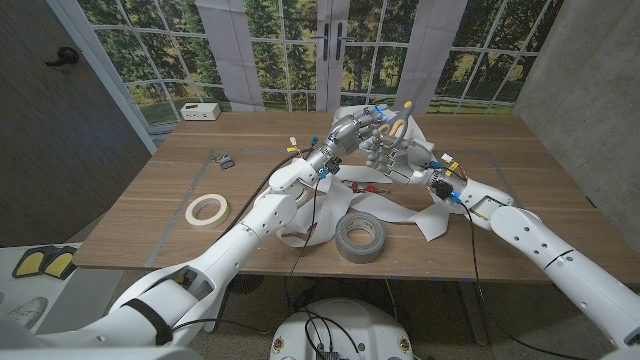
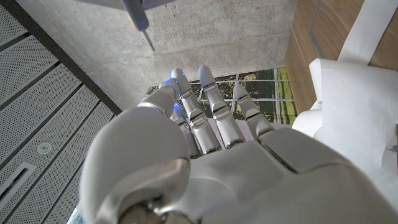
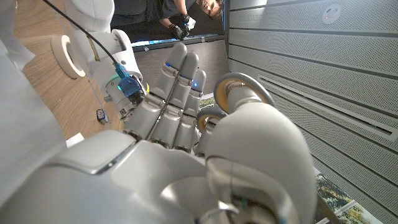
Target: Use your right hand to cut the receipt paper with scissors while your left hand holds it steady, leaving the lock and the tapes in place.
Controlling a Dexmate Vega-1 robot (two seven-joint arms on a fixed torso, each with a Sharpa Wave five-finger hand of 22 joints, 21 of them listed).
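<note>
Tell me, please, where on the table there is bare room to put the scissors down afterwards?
Bare wood lies right of the receipt paper, toward the table edge, and at the far left beyond the lock. The middle is crowded: both hands, grey tape, paper. White tape takes the near left.

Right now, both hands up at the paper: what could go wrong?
1. The left hand and right hand are crowded together, so the scissors could nick the fingers.
2. Loose receipt paper trails beside the grey tape roll; a tug may shift it.
3. Arm cables drape over the paper and may snag.
</note>
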